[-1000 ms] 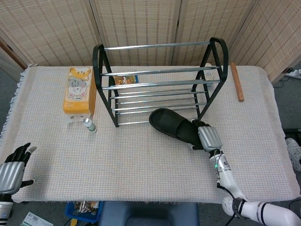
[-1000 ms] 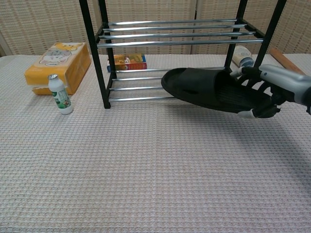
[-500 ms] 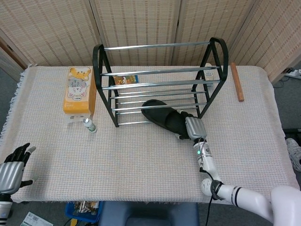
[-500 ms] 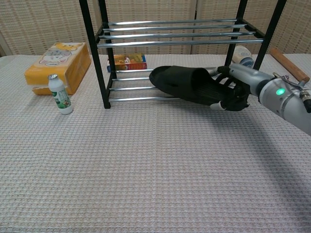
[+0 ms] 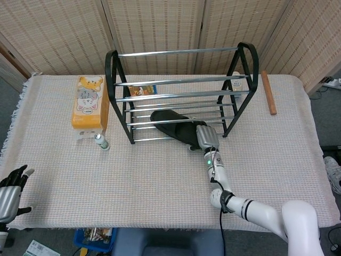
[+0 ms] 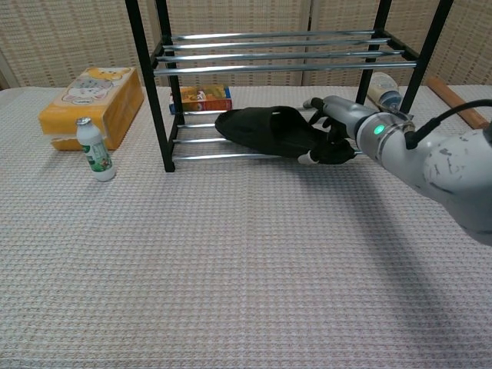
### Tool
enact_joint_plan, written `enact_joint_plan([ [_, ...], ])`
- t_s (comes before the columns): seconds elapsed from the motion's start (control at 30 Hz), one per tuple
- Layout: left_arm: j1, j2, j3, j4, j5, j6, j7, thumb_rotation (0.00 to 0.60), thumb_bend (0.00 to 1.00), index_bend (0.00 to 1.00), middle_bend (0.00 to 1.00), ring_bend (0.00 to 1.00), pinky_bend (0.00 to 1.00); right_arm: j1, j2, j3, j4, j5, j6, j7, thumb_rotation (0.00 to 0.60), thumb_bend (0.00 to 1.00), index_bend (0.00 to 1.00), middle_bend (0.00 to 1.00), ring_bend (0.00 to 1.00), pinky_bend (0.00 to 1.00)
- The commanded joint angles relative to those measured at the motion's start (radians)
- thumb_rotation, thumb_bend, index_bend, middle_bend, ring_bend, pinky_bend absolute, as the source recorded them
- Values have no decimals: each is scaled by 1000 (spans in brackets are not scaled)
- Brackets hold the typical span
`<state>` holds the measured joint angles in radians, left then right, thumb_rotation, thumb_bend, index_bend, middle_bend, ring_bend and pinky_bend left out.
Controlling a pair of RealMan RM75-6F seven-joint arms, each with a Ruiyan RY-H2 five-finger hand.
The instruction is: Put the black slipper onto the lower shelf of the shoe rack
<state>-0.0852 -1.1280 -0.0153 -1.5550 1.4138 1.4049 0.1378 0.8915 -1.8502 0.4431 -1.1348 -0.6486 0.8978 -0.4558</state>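
The black slipper (image 5: pixel 170 124) (image 6: pixel 265 131) lies with its toe over the bars of the lower shelf (image 6: pixel 231 140) of the black shoe rack (image 5: pixel 178 90), heel end toward the front. My right hand (image 5: pixel 206 137) (image 6: pixel 332 134) grips the slipper's heel end just at the rack's front edge. My left hand (image 5: pixel 10 188) hovers off the table's near left corner, fingers apart and holding nothing; the chest view does not show it.
An orange tissue box (image 5: pixel 89 102) and a small bottle (image 5: pixel 101 142) stand left of the rack. A small snack box (image 6: pixel 203 98) lies behind the rack, a white bottle (image 6: pixel 382 89) by its right leg, and a wooden stick (image 5: pixel 268 92) at far right.
My right hand has carried the slipper left and back, from in front of the rack's right side in onto the lower shelf bars. The left hand has shifted slightly to the left.
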Motion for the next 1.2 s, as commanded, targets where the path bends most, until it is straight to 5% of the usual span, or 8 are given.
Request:
enact_joint_plan([
  [0.03,0,-1,1,2,-1,-3,-3,600,175,162,85,109,250,9,-8,3,14,6,-13,11,600,449,0,69,94,351],
  [0.27,-5,-6,1,6,-4,-16,-4,600,175,162,85,110,250,-2,7,-20,-21,-21,-4,37,600,287,0,4,21,238],
  [0.43,-10,-12,1,9,1,-21,-2,600,175,162,85,109,250,-31,55,-50,-100,-38,0,47,600,0,0,0,0,187],
  [1.2,-10,-10,3,1,1,-21,1,600,175,162,85,110,249,-90,107,-149,-176,-187,24,141,600,0,0,0,0,166],
])
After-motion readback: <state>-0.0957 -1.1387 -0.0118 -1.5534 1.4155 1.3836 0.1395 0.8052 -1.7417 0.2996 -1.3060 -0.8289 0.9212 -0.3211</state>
